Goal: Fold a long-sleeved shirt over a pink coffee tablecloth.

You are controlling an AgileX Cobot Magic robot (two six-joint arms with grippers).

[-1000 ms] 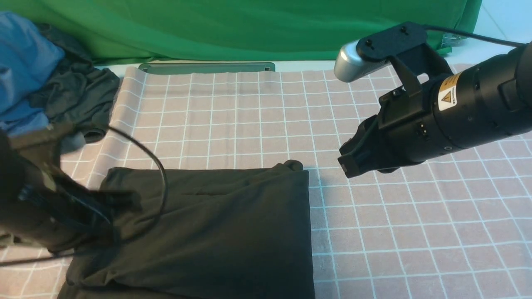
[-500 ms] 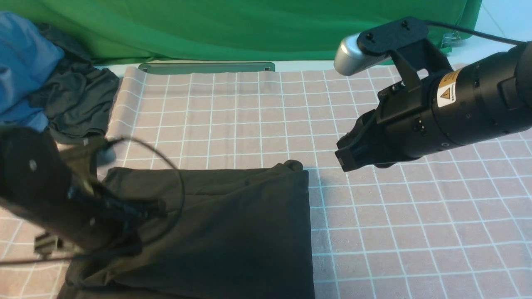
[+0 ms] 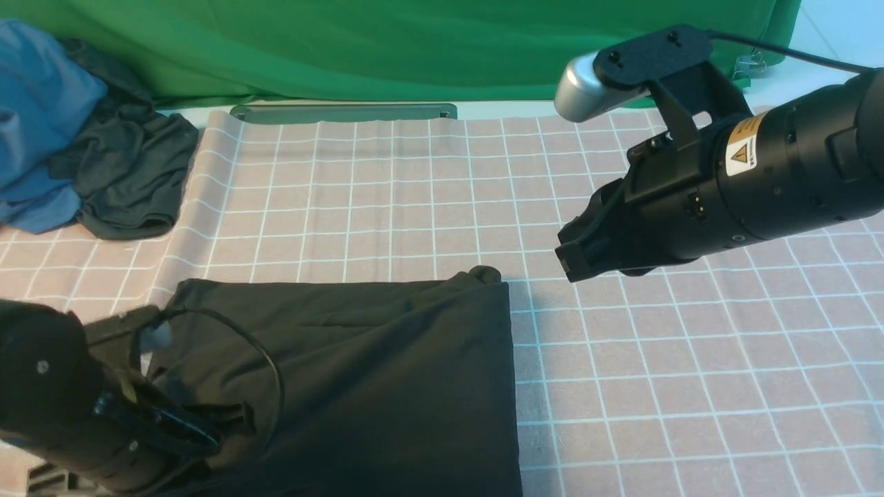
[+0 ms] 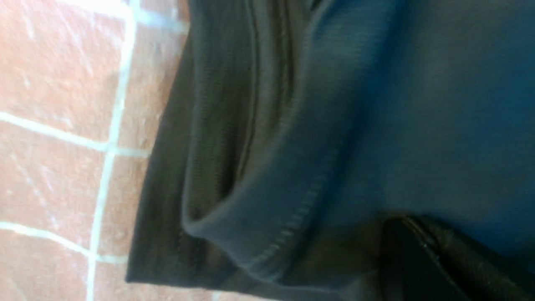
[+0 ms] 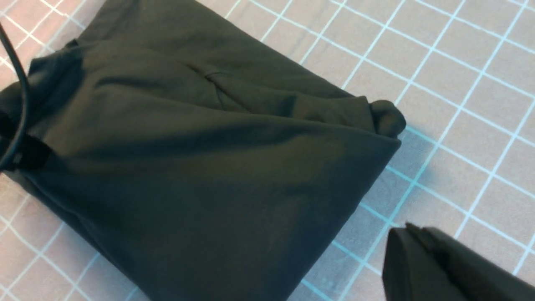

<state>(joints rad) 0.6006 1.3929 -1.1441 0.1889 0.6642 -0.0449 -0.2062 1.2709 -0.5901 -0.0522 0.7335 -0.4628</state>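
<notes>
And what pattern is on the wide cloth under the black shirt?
Thin white grid on pale pink-brown cloth; clearest in the front view.

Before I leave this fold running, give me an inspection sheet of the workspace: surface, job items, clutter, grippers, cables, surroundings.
Surface: pink gridded tablecloth, with small wrinkles near its left edge
Job items: black shirt, bunched and partly folded on the cloth
Clutter: blue garment and dark grey-green garment, heaped at far left
Grippers: left gripper shut, low at the shirt, grip unclear; right gripper shut, above the cloth, empty
Cables: one loops from each arm
Surroundings: green cloth behind
</notes>
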